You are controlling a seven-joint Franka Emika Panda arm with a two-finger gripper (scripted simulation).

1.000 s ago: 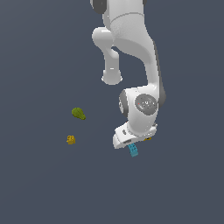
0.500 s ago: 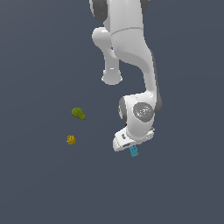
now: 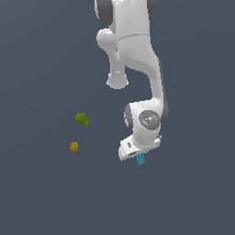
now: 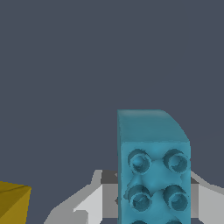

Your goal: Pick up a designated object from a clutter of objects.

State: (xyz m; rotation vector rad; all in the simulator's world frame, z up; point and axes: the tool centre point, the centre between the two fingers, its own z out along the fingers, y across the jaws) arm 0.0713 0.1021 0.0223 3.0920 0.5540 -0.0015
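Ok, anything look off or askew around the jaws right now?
Nothing stands out. The cyan brick sits squarely at the gripper, studs facing the wrist camera. A yellow block lies beside it, and the green lump lies apart.

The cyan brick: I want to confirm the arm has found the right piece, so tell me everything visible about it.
The cyan brick is a small blue-cyan oblong toy block with a smooth plastic look. The wrist view shows round hollow studs in pairs on one face and a bevelled far corner. It sits between the grey jaws of the gripper; actual contact cannot be made out. In the exterior view only its tip shows beneath the hand, apart from the green lump and yellow block.
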